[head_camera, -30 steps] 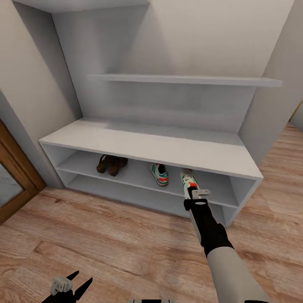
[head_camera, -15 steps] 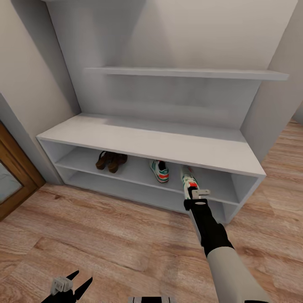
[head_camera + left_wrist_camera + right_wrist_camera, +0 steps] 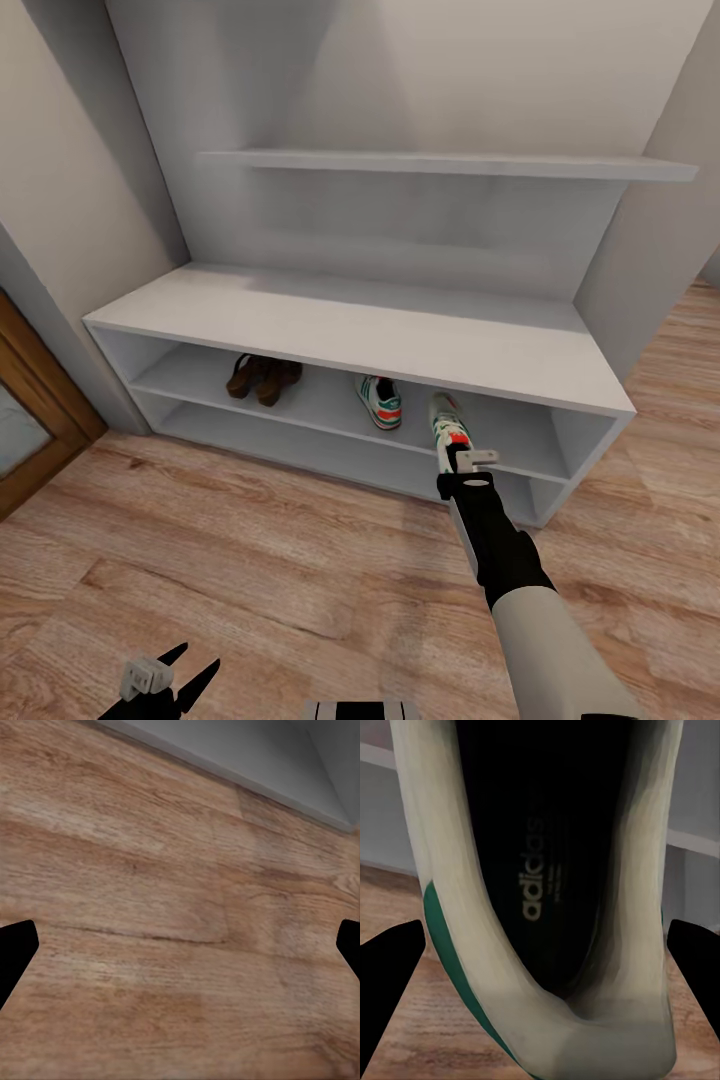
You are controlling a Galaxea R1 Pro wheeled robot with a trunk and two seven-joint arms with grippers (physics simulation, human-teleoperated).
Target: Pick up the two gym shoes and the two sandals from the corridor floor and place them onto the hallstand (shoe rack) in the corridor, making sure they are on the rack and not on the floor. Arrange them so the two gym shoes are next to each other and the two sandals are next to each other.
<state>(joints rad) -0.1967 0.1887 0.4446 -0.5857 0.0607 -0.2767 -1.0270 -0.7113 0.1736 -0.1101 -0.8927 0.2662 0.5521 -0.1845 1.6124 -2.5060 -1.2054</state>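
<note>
You had the right arm stretched from the lower right of the head view toward the rack (image 3: 350, 330), its gripper (image 3: 462, 462) at the front edge of the upper shelf tier, right of center. One gym shoe (image 3: 449, 418) was held in the gripper, toe pointing into the rack and heel toward you. In the right wrist view that shoe (image 3: 547, 892) sat between the two dark fingers (image 3: 386, 975) with its heel opening facing the camera; the fingers stood at the frame edges against either side of the shoe, so your jaws were pinching it (whether the heel touched the palm I could not tell).

The other gym shoe (image 3: 379, 401) rested on the upper tier, near the first but apart from it, a little left of it in the frame. The sandals (image 3: 264, 378) sat together further left on that tier, touching or nearly so.

Your left gripper (image 3: 165, 680) hung at the lower left of the head view over the floor (image 3: 250, 560), well away from the rack. The left wrist view showed its fingertips (image 3: 15, 952) at opposite frame edges above bare planks, so those jaws were wide with nothing between them.
</note>
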